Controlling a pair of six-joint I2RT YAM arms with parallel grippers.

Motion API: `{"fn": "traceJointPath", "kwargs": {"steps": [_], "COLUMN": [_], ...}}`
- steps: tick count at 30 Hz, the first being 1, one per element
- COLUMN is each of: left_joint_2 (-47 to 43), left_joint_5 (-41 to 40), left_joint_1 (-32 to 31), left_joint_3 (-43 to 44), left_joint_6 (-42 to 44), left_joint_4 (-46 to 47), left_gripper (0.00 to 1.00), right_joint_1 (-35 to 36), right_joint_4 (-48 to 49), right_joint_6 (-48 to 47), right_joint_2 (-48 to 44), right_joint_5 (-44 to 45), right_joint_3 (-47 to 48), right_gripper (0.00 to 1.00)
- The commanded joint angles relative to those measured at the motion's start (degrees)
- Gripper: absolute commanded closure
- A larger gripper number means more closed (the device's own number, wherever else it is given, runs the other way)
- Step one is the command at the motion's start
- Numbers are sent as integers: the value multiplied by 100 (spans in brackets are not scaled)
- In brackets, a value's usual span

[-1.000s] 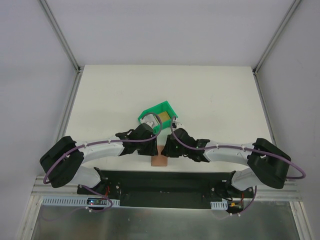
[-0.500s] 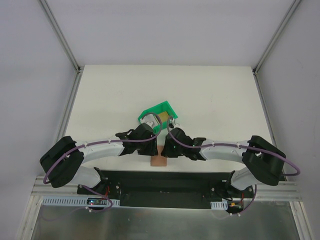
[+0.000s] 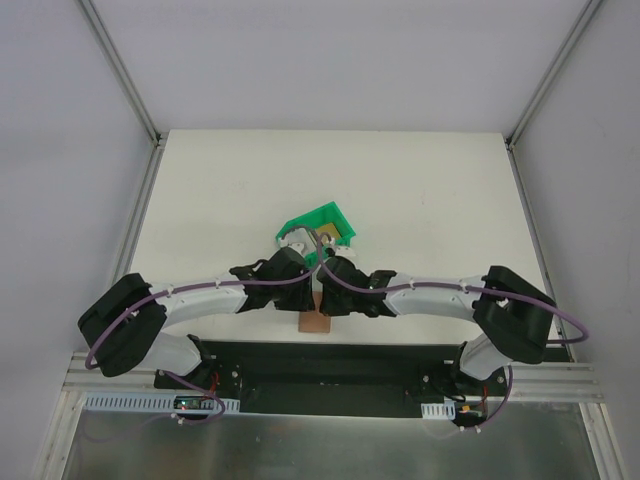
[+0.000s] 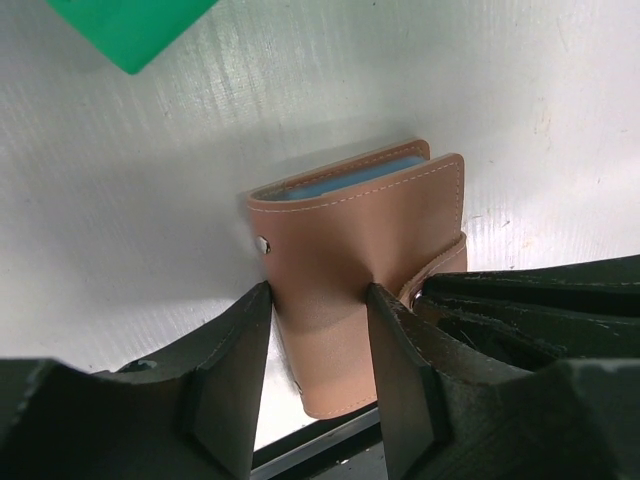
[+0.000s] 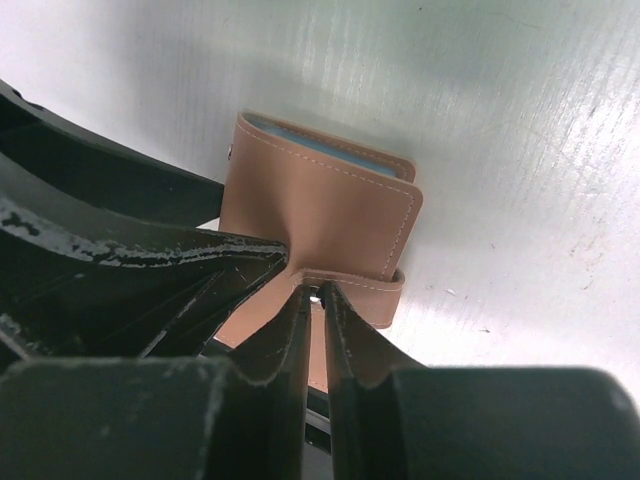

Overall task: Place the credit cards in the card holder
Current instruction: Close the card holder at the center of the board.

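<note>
The tan card holder (image 4: 355, 250) lies folded near the table's front edge, its blue-grey pockets showing at the far side; it also shows in the top view (image 3: 317, 322). My left gripper (image 4: 318, 300) is closing on its body, one finger on each side. My right gripper (image 5: 313, 292) is pinched on the snap tab (image 5: 360, 290) of the card holder (image 5: 330, 215). A white-grey card (image 3: 296, 239) and a gold-olive card (image 3: 331, 236) sit in the green bin (image 3: 322, 216). The blue card is hidden.
The green bin stands just beyond both grippers, and its corner shows in the left wrist view (image 4: 130, 30). The black base plate (image 3: 330, 360) runs along the near edge right in front of the card holder. Both arms meet over the card holder.
My right gripper has moved left and in over the card holder, up against the left gripper. The left arm and the card holder have stayed put.
</note>
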Motion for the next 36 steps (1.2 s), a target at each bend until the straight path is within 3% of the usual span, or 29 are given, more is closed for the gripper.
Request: {"fn": "traceJointPath", "kwargs": {"steps": [1,36], "left_joint_2": [-142,-819], "left_joint_5": [-66,-215], "left_joint_1": [38,38], "left_joint_3": [-246,-1363], "left_joint_6": [-199,-1104], "left_joint_4": [-41,979], "left_gripper": [60,63], "right_joint_1": [97,79], "right_joint_4": [-740,-855], "right_joint_6": [5,119], "right_joint_2": [411,543], "right_joint_5": [67,49], "right_joint_3": [131,246], "right_gripper": [88,88]}}
